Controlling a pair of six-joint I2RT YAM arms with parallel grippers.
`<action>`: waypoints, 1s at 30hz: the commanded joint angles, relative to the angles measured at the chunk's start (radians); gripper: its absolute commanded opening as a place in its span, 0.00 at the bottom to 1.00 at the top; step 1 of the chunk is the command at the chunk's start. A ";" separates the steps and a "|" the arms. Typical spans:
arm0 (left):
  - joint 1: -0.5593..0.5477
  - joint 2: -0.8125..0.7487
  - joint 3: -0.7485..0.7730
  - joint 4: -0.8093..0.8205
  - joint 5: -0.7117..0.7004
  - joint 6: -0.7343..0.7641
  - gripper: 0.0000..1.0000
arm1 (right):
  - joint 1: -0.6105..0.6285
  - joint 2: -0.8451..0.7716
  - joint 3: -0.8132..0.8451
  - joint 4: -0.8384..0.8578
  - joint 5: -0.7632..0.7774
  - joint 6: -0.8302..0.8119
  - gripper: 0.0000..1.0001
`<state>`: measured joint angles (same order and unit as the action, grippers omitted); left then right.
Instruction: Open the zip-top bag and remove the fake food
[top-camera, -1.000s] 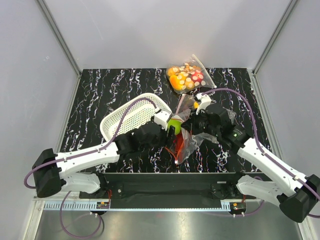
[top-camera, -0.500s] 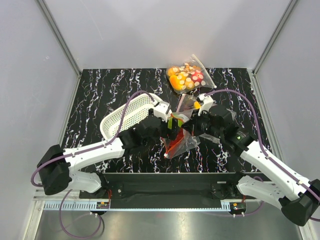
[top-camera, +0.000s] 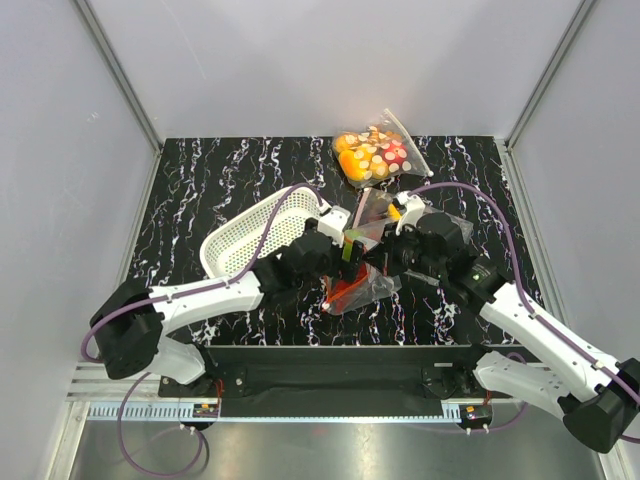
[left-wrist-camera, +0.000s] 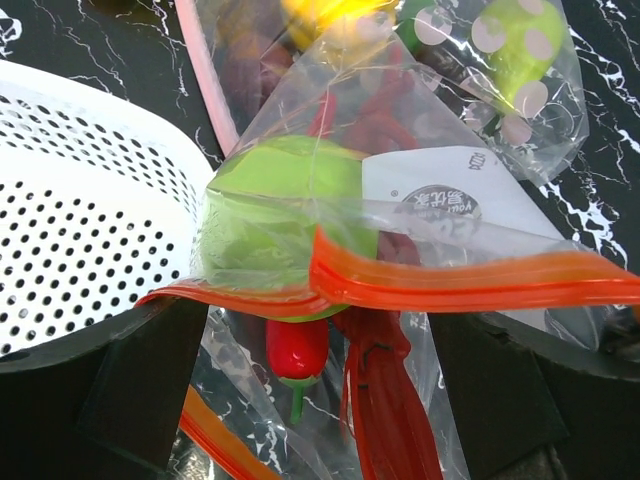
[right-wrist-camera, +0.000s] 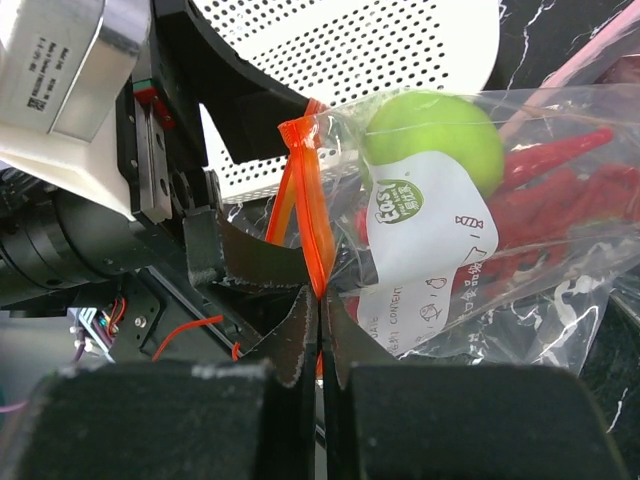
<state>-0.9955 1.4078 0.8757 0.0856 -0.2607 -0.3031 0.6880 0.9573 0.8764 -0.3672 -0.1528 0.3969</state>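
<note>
The clear zip-top bag (top-camera: 360, 285) hangs between my two grippers above the table. My right gripper (right-wrist-camera: 322, 295) is shut on its orange-red zip strip (right-wrist-camera: 310, 210). My left gripper (left-wrist-camera: 320, 318) is open, its jaws wide apart on either side of the bag's mouth, and the zip strip (left-wrist-camera: 450, 280) runs across them. Inside the bag are the green apple (left-wrist-camera: 280, 225), the small red chili pepper (left-wrist-camera: 297, 350) and the red lobster (left-wrist-camera: 385, 410). The apple (right-wrist-camera: 432, 135) and lobster (right-wrist-camera: 545, 190) also show in the right wrist view. In the top view my left gripper (top-camera: 340, 250) and right gripper (top-camera: 385, 255) meet at the bag.
A white perforated basket (top-camera: 250, 235) stands left of the bag, close to my left gripper. A polka-dotted bag of fruit (top-camera: 375, 155) lies at the table's back. A second polka-dotted bag (top-camera: 385, 205) lies just behind the grippers. Grey walls enclose the table.
My left arm has shifted a little, keeping its gripper up against the bag's mouth. The bag has shifted slightly left and the apple shows less from above. The right gripper keeps its hold.
</note>
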 joint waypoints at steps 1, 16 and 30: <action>-0.003 0.014 0.054 0.100 0.005 0.041 0.96 | 0.010 -0.012 -0.004 0.106 -0.080 0.033 0.00; -0.003 0.079 0.071 0.140 -0.020 0.087 0.68 | 0.012 -0.034 -0.014 0.123 -0.114 0.056 0.00; -0.003 -0.015 0.009 0.128 0.092 0.101 0.24 | 0.012 -0.051 0.004 0.010 0.074 0.014 0.00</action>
<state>-1.0073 1.4609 0.8967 0.1825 -0.1864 -0.2165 0.6884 0.9306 0.8402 -0.3416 -0.1566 0.4343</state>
